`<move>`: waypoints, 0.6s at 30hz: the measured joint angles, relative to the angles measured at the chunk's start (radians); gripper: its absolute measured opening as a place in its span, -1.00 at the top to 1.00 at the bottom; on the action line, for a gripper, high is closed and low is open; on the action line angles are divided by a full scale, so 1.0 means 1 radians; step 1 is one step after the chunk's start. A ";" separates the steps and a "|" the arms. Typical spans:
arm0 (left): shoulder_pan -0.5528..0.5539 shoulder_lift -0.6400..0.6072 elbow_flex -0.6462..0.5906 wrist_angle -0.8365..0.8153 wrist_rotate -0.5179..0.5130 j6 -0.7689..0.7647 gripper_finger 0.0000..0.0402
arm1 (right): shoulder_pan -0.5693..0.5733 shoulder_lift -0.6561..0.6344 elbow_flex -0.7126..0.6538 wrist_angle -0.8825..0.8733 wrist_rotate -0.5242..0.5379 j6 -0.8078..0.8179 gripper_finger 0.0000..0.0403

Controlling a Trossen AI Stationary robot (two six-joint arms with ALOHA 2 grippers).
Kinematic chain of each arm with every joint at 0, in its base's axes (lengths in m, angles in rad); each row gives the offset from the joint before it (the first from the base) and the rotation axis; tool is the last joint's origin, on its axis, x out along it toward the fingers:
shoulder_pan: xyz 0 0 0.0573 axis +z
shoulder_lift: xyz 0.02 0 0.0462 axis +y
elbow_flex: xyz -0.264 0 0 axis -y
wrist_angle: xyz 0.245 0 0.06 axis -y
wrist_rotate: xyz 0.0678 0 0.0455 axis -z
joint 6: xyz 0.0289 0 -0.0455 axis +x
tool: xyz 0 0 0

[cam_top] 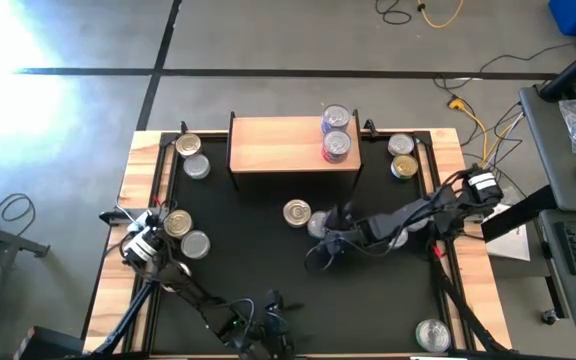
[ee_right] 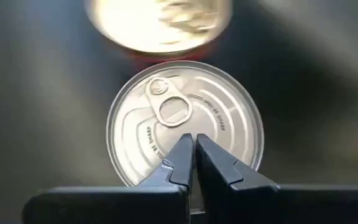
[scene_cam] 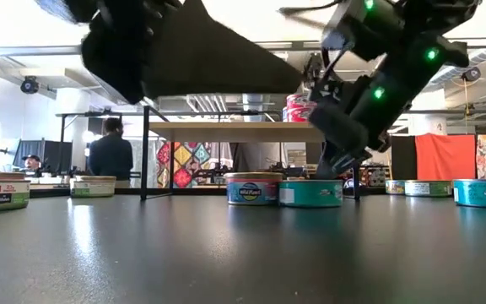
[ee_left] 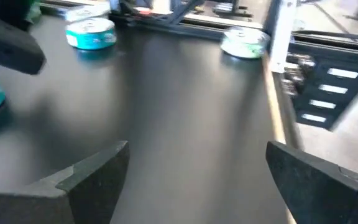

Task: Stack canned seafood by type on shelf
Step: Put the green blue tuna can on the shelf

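The light-wood shelf (cam_top: 283, 145) stands at the table's far middle, with two silver-lidded cans one behind the other on its right end (cam_top: 336, 132). My right gripper (ee_right: 193, 142) is shut and points down over the lid of a silver, teal-sided can (ee_right: 185, 118) (scene_cam: 310, 192) near the table's middle. A gold-lidded can (cam_top: 296, 213) stands right beside that can. My left gripper (ee_left: 197, 155) is open over bare table near the near edge, and nothing sits between its fingers. My right gripper's shut fingertips (ee_right: 185, 149) stand over the middle of the silver can's lid, just beside the pull tab (ee_right: 174, 112), coming from above. The can sits flat on the table. I cannot tell whether the tips touch the lid.
More cans stand about the table: two at the far left (cam_top: 192, 156), two by the left arm (cam_top: 186, 233), two at the far right (cam_top: 401, 157), one at the near right corner (cam_top: 434, 335). The shelf's left and middle are bare. People stand in the room beyond.
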 joint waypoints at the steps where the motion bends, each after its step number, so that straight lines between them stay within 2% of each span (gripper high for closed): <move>1: -0.006 -0.004 -0.002 0.001 0.029 0.000 -0.80 | 0.016 0.000 0.002 0.025 -0.036 -0.001 0.94; 4: -0.027 -0.006 -0.017 -0.004 0.069 -0.005 -0.80 | 0.087 -0.026 0.006 0.070 -0.136 -0.013 0.94; 5: -0.036 -0.006 -0.026 -0.006 0.060 -0.012 -0.80 | 0.114 -0.041 0.008 0.071 -0.137 -0.026 0.94; 8: -0.056 -0.006 -0.056 -0.001 -0.019 -0.052 -0.80 | 0.177 -0.089 0.012 0.058 -0.047 -0.052 0.94; 11: -0.064 -0.006 -0.087 -0.006 -0.109 -0.115 -0.80 | 0.212 -0.113 0.006 -0.022 0.054 -0.012 0.94; 14: -0.063 -0.006 -0.109 0.002 -0.155 -0.158 -0.80 | 0.227 -0.109 -0.007 -0.079 0.080 0.047 0.94; 18: -0.054 -0.006 -0.124 0.039 -0.165 -0.136 -0.81 | 0.237 -0.062 -0.031 -0.063 0.068 0.088 0.94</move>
